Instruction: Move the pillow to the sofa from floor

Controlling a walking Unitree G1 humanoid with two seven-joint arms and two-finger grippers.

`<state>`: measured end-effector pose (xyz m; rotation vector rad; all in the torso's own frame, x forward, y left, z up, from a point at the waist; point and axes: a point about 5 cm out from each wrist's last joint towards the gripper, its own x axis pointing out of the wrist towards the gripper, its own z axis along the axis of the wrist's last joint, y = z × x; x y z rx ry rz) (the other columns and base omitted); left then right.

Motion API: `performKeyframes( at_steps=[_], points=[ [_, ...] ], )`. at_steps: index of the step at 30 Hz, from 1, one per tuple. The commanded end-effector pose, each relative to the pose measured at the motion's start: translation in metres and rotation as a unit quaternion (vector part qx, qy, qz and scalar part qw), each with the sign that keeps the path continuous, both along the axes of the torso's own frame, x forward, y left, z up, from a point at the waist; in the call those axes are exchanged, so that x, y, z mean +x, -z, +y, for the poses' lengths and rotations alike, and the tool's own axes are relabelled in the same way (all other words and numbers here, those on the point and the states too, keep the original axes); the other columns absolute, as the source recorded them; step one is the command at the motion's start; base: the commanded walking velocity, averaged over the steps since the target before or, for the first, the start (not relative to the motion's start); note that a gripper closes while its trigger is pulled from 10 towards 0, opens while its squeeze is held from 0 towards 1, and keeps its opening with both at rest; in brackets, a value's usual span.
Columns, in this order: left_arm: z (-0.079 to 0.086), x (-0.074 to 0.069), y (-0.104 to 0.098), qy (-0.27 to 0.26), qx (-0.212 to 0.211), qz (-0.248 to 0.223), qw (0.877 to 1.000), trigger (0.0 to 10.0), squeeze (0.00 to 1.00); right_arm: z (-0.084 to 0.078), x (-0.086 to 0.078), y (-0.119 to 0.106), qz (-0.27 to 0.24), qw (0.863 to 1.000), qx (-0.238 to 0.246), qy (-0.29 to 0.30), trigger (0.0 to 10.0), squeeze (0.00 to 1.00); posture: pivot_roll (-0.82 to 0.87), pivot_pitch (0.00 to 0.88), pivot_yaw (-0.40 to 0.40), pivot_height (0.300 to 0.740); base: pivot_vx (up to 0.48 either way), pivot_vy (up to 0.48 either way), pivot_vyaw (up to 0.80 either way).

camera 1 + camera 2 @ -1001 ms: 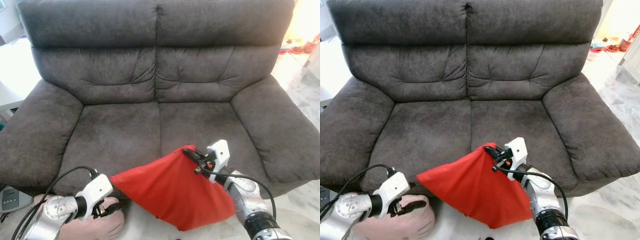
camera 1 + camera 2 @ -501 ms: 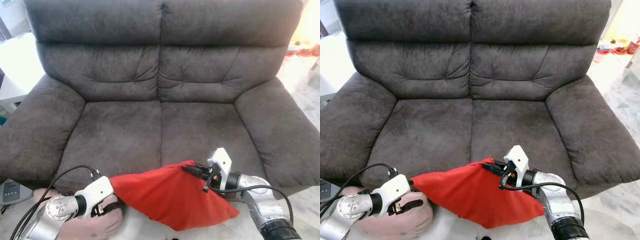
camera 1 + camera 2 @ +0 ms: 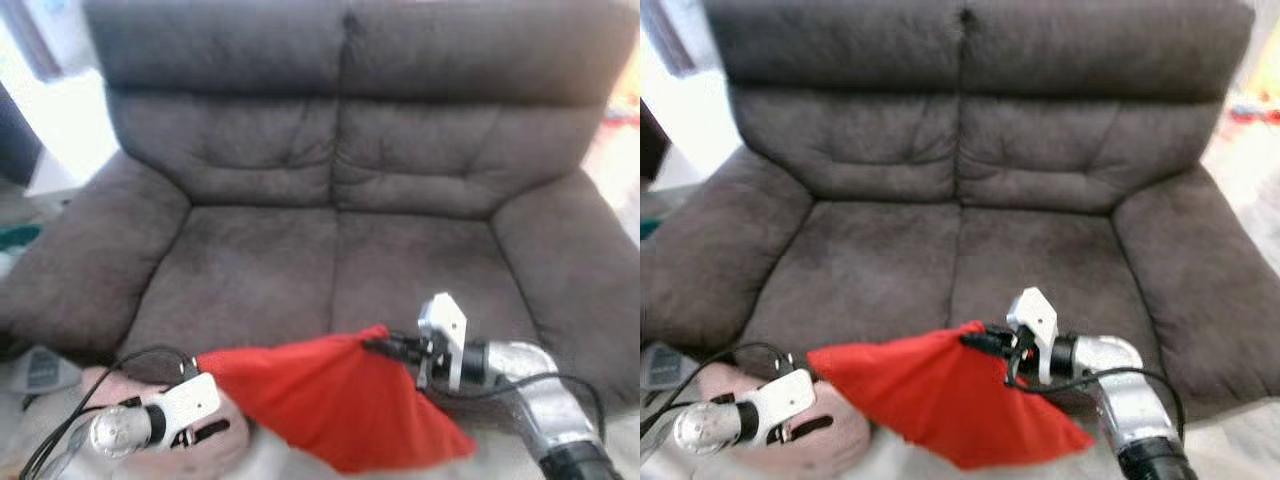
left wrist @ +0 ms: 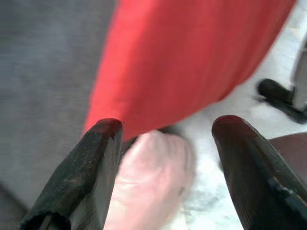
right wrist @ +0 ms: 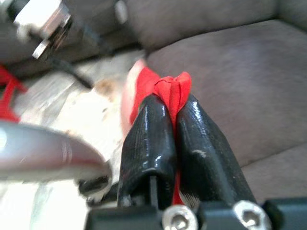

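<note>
We see our right gripper [image 3: 980, 341] pinching the upper corner of the red pillow [image 3: 940, 400], and the right wrist view makes this plain: both black fingers [image 5: 148, 139] are pressed together with a fold of red cloth squeezed up between them. From that corner the pillow hangs down and away toward our left arm, in front of the sofa's [image 3: 970, 200] seat edge, its top corner just over the front of the seat cushion.

The head views are blurred and do not show clearly how far our left gripper [image 4: 163, 139] is open. The left wrist view does: its two fingers [image 4: 81, 177] are spread wide apart with nothing between them. Beyond those fingers lies a pale pink cushion [image 4: 148, 182] on the light floor [image 4: 211, 191], with the red pillow's lower edge hanging just past it. In the head views that pink cushion [image 3: 110, 385] sits under and beside our left gripper.

Compared with a second ago, the pillow lies flatter and stretches wider toward our left arm, and our right gripper holds its corner at about the same height. The whole picture has also shifted and blurred, so our head has moved.

What looks like a teal basket is partly in sight at the left edge.
</note>
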<state>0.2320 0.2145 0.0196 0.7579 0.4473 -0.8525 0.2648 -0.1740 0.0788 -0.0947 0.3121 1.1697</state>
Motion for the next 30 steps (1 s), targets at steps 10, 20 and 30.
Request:
performKeyframes(
  at_steps=[10, 20, 30],
  points=[
    [0.005, -0.002, 0.004, 0.014, 0.001, 0.0, 1.0, 10.0, 0.0, 0.006, -0.007, -0.017, -0.026, 0.997, -0.024, -0.063, 10.0, 0.0, 0.2, 0.043, -0.04, 0.74, 0.0, 0.0, 0.0],
    [0.009, -0.019, 0.019, 0.038, -0.002, 0.051, 0.998, 10.0, 0.0, 0.012, -0.012, -0.033, -0.046, 0.993, -0.023, -0.106, 10.0, 0.0, 0.19, 0.055, -0.043, 0.74, 0.0, 0.0, 0.0],
    [0.005, -0.028, 0.032, 0.068, 0.005, 0.086, 0.994, 10.0, 0.0, 0.017, -0.013, -0.043, -0.057, 0.991, -0.023, -0.122, 10.0, 0.0, 0.19, 0.054, -0.047, 0.74, 0.0, 0.0, 0.0]
  ],
)
